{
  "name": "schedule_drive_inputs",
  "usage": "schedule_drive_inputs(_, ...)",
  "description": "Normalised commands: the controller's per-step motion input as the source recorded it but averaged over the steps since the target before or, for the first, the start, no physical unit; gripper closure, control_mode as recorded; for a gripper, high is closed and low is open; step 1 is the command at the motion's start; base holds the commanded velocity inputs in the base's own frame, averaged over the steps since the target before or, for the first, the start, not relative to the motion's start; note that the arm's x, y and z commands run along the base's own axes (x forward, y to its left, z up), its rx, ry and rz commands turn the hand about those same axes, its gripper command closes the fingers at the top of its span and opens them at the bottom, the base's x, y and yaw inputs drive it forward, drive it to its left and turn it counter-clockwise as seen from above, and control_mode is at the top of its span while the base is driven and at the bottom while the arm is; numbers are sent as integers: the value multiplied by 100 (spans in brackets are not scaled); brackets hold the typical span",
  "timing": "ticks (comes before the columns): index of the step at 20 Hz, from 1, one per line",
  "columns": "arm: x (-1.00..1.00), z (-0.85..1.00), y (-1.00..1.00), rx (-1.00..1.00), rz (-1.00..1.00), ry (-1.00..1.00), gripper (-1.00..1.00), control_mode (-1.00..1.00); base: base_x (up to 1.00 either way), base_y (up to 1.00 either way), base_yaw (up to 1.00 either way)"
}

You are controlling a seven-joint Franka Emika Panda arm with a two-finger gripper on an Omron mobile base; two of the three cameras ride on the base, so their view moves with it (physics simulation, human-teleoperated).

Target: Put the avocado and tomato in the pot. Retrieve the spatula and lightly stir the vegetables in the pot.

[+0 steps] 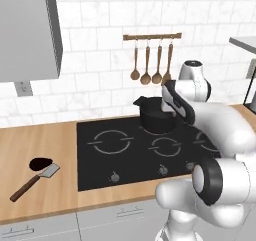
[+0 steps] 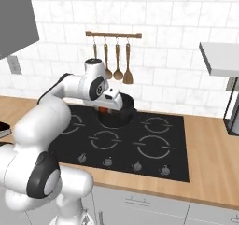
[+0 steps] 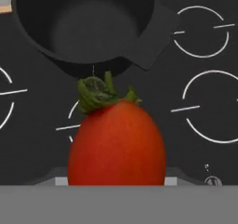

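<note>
A smooth, glossy red skin is shown by the tomato [image 3: 116, 144]; the pot [image 3: 86, 25] is matt black; the desk [image 1: 35, 140] is wood-grained.

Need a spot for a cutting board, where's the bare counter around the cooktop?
Bare wood lies right of the cooktop, up to the dark rack. Left of it, the avocado and spatula take the front; behind them is bare. The pot crowds the back burner.

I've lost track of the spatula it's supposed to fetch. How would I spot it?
Start at the black cooktop and look left along the wooden counter. Near the front edge lies the spatula, its blade touching the dark avocado. Unlike the all-wooden spoons hanging on the wall rail, it has a flat silver blade on a brown handle.
</note>
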Motion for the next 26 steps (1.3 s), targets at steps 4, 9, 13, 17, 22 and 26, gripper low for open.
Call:
schedule_drive_inputs(4,99,10,6,0,0,0,100,-100,0,0,0)
schedule_drive_inputs(9,100,-11,0,0,0,1,100,-100,0,0,0)
schedule_drive_inputs(13,100,-54,0,0,0,7,100,-100,0,0,0)
schedule_drive_inputs(17,93,-63,0,0,0,4,100,-100,0,0,0)
schedule_drive_inputs(22,43,-50,0,0,0,1,100,-100,0,0,0)
schedule_drive_inputs(26,39,-46,0,0,0,1,100,-100,0,0,0)
